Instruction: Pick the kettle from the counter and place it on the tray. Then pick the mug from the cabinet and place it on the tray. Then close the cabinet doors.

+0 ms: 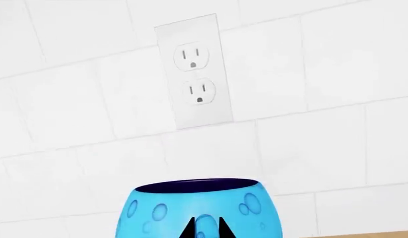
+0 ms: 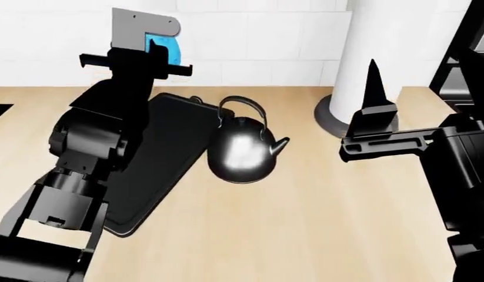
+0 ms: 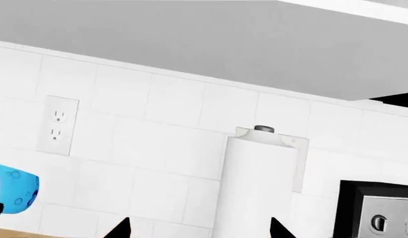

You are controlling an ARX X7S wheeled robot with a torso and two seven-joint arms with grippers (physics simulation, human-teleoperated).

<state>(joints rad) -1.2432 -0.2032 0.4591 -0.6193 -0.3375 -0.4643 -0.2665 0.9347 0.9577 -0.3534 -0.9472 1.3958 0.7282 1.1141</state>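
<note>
A white tiled wall [image 2: 257, 41] stands behind a light beige wood-grain bench [image 2: 320, 223]. On the bench lies the black tray [image 2: 171, 147], long and flat, and much of it is hidden under the left arm [image 2: 93, 158] in the head view. The kettle [image 2: 242, 150] stands upright with its spout toward the right. It is at the right edge of the tray; whether it rests on the rim or just beside it on the bench, I cannot tell.

The left claw [image 1: 205, 229] is raised above the far end of the tray, near the wall, and it is clenched on the mug [image 1: 200, 210]. In the left wrist view its two black tips press on the near side of the blue spotted body. The mug is upright, its dark inside shows at the rim, and it is held in the air. Behind it on the wall is a white double outlet [image 1: 194, 72].

The right claw [image 3: 198, 229] is released: its tips stand well apart and nothing is between them. It hangs over the right part of the bench, well apart from the kettle. Right ahead of it stands a white paper towel roll [image 3: 257, 188] on a dark round base [image 2: 336, 120]. A black appliance [image 3: 379, 210] with round knobs is at the far right, and a grey cabinet underside [image 3: 210, 44] is above.
</note>
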